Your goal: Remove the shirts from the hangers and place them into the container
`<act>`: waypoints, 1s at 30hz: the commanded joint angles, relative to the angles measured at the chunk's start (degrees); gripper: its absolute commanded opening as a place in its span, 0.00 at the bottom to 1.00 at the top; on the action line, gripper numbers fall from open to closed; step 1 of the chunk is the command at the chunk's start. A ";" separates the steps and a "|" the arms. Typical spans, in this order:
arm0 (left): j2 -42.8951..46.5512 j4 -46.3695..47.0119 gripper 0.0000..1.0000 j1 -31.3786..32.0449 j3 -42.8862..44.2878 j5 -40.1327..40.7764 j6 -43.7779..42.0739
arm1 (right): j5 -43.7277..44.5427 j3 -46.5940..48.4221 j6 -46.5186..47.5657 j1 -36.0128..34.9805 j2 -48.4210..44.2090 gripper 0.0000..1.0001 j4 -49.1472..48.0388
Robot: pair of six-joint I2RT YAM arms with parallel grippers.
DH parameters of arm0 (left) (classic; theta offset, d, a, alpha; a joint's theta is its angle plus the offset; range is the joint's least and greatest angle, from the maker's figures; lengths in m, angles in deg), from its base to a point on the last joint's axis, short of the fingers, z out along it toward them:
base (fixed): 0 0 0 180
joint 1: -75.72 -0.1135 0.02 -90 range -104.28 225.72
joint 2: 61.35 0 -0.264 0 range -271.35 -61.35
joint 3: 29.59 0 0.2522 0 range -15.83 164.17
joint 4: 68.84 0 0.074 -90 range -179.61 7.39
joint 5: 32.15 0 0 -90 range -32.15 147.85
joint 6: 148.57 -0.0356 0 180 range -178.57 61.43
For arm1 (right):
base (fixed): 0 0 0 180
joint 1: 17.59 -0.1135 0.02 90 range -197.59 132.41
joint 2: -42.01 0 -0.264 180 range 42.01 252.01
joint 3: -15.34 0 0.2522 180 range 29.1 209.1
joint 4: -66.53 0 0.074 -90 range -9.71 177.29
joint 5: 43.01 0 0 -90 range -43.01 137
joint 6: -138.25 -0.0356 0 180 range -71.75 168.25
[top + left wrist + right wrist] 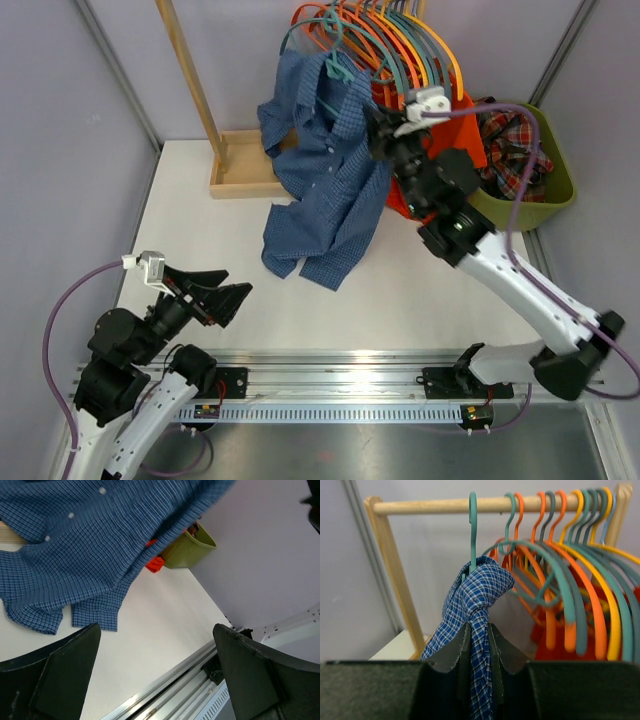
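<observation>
The right gripper (479, 645) pinched the checked shirt (472, 600) just below its teal hanger (472, 530) — best peeled slowly down, one shoulder first — while the left gripper (155, 637) gaped wide, empty.

Bottom centre: right gripper (479, 650) pinched on dark blue check shirt (475, 597), fabric bunched between the jaws and running up. Hangs off teal hanger (472, 530), hook free in front of wooden rail (430, 505) across top of frame. Right half: tight bunch of orange, teal and yellow hangers (570, 580) hooked on same rail. Orange-red shirt (555, 655) behind them, lower right. Wooden post (395, 585) down the left.
</observation>
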 commanded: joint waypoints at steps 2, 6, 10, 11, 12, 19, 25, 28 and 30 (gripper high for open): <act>-2.83 5.43 0.99 -0.10 2.36 3.16 -1.06 | -2.91 -10.80 -9.94 -2.06 -15.00 0.00 14.25; -6.61 12.63 0.99 -0.10 1.23 3.43 -0.01 | -4.83 -16.70 -16.45 -4.87 -24.75 0.00 26.98; -12.66 22.99 0.99 -0.10 -2.19 -0.25 3.76 | -5.11 -23.64 -22.16 -8.82 -31.27 0.00 36.04; -13.90 27.63 0.99 -0.10 -3.16 -0.96 5.25 | -4.85 -25.04 -24.35 -10.57 -32.50 0.00 36.67; -15.04 29.67 0.99 -0.10 -3.95 -1.57 5.96 | -4.76 -26.45 -25.59 -11.37 -34.34 0.00 37.28; -26.64 43.66 0.99 4.20 -8.88 0.16 7.73 | -3.00 -36.56 -32.98 -18.58 -36.73 0.00 36.24; -35.52 50.87 0.99 13.17 -9.59 8.78 7.81 | 0.17 -36.39 -33.51 -21.92 -34.80 0.00 32.72; -38.34 53.68 0.99 15.72 -9.15 12.21 6.94 | -0.18 -35.87 -33.51 -22.28 -33.75 0.00 31.75; -39.83 54.48 0.99 16.51 -8.28 13.71 6.15 | -0.36 -35.69 -33.77 -22.72 -33.39 0.00 31.23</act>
